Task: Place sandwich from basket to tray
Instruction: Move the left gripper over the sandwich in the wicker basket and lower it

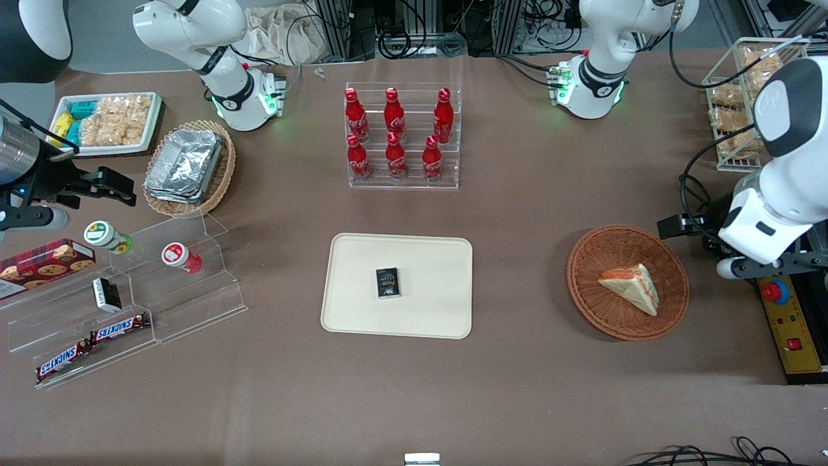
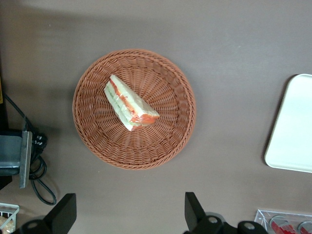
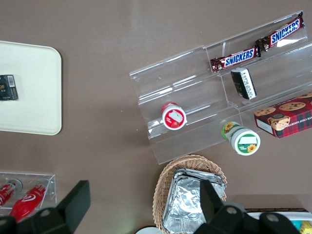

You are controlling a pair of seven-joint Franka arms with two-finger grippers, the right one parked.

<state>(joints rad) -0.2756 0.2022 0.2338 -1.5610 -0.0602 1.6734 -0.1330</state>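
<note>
Jaws (image 2: 129,217) apart above basket (image 2: 92,141)

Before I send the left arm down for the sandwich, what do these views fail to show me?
- Gripper, left wrist view: open high above the basket; its height is unreadable.
- Front view: the arm's own body hides the jaws.
- Sandwich: underside hidden.
- Tray: cut off at the frame edge.

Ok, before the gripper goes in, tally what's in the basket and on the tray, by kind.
Sandwich, in the basket: 1
Small black box, on the tray: 1
Total: 2
The gripper hangs open high above the basket, holding nothing.
</note>
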